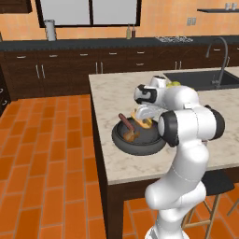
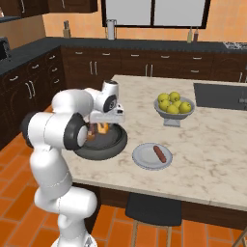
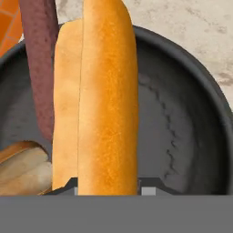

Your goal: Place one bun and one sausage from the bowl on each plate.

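Gripper point(image 3: 108, 190): fingers pinching one bun point(image 3: 95, 95) at its near end, w/ bun running toward 12 o'clock in hand view, above the bowl point(image 3: 191, 104). Second bun point(image 3: 22, 166) lies in bowl at 8 o'clock. One sausage point(image 3: 42, 59) leans on bowl rim at 11 o'clock. Other sausage point(image 2: 159, 153) lies on pale plate point(image 2: 141, 159), just beside bowl at 3 o'clock in right base view. Fruit bowl point(image 2: 173, 107) sits at 1 o'clock of plate.

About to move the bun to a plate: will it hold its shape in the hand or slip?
The bun probably stays straight: it stands long and unbent. Being split lengthwise, it may squash or gape. Held near one end by the hand, it could pivot.
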